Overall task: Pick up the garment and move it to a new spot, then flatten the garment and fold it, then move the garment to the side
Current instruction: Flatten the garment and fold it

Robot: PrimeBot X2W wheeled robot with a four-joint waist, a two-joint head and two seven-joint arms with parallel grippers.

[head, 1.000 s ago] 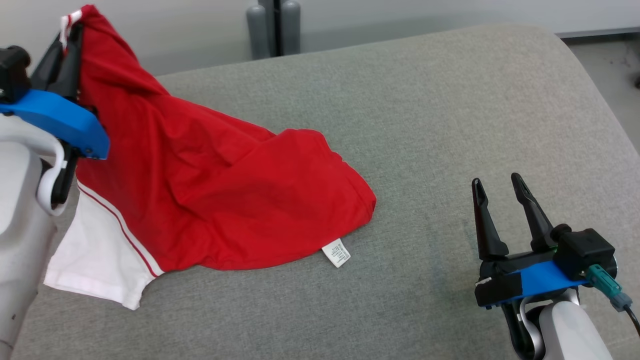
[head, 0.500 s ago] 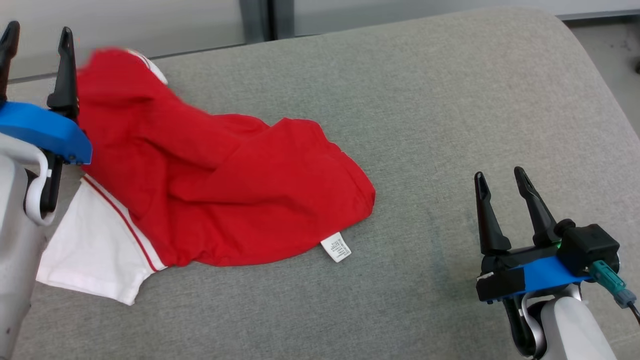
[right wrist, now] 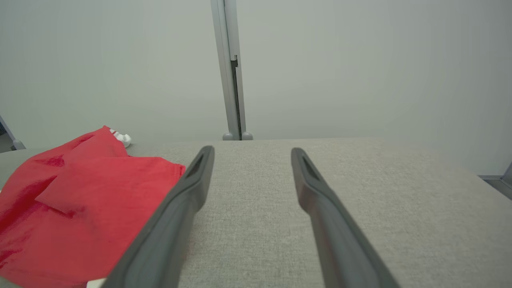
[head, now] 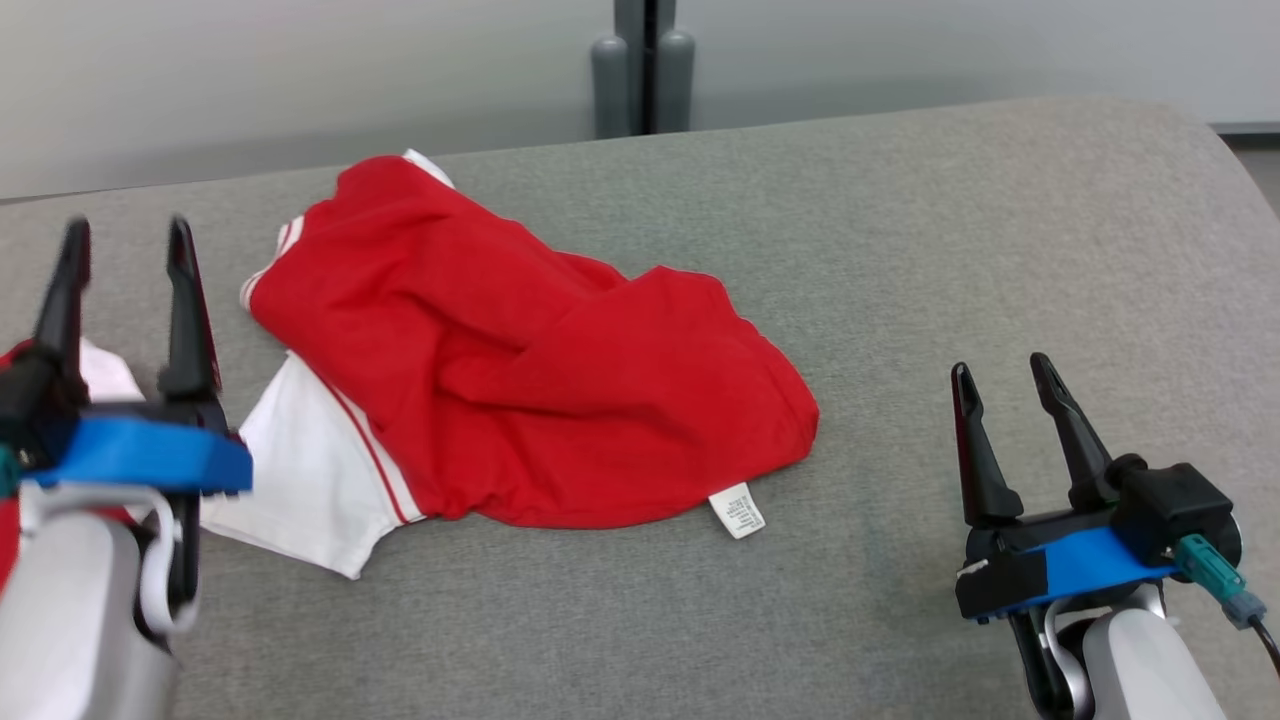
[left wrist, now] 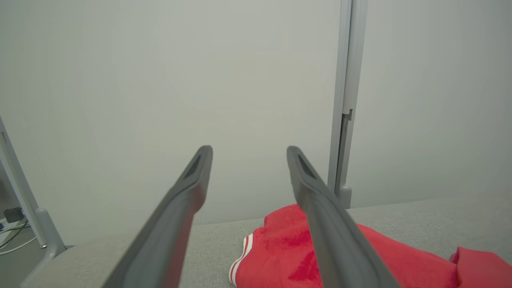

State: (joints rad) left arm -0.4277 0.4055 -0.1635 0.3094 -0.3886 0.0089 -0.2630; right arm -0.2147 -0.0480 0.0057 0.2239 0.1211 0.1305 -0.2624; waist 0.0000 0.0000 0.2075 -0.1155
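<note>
Both left gripper and right gripper gape empty; head view catches tag on garment.

L tool, R tool: 2 black fingers, blue bracket, pale forearm; R: teal plug, cable.

Garment: a red jersey top with a white sleeve edged by thin red stripes, lying loose and unfolded on the left half of the grey fabric-covered counter. The red body is bunched into soft diagonal folds running from far left to near right. The white sleeve spreads flat at the near left. A small white care label sticks out from the near hem. A striped white cuff shows at the far edge.
</note>
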